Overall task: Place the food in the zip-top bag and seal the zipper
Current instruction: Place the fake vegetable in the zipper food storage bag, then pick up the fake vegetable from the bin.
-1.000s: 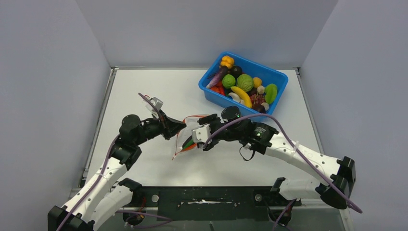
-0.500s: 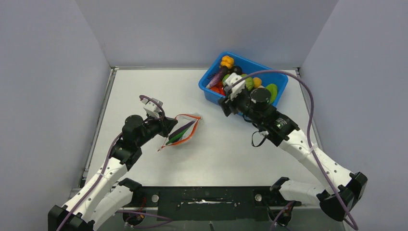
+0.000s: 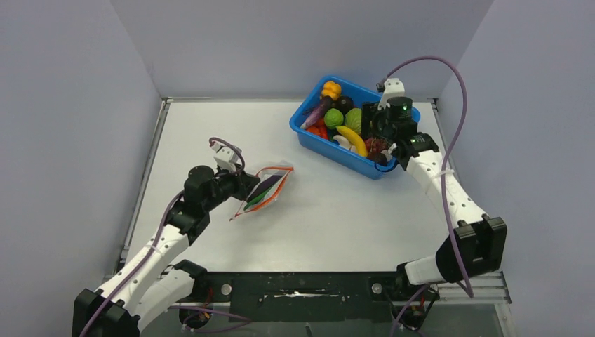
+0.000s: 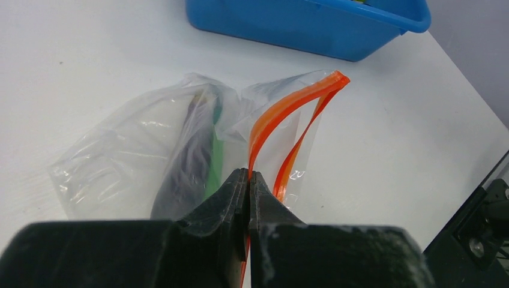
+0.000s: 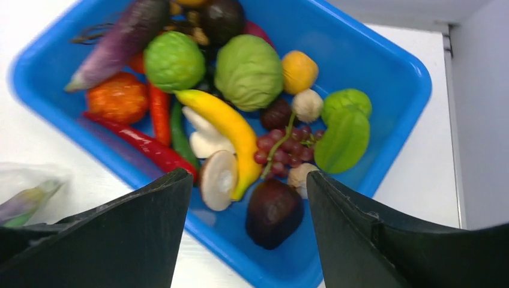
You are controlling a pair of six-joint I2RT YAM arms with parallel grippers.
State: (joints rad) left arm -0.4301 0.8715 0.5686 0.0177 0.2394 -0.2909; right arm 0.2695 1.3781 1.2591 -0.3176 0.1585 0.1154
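Right arm (image 3: 449,193) now above food (image 3: 356,121)

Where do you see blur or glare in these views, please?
Top external: evenly lit, sharp, soft shadows. Left wrist: glints on the crinkled zip-top bag; the left fingers look soft. Right wrist: the blue bin and food slightly blurred, the right fingers dark.

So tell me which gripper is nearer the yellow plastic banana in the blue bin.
Right. The right gripper hangs open above the banana; the left gripper is across the table, shut on the orange zipper of the clear bag.
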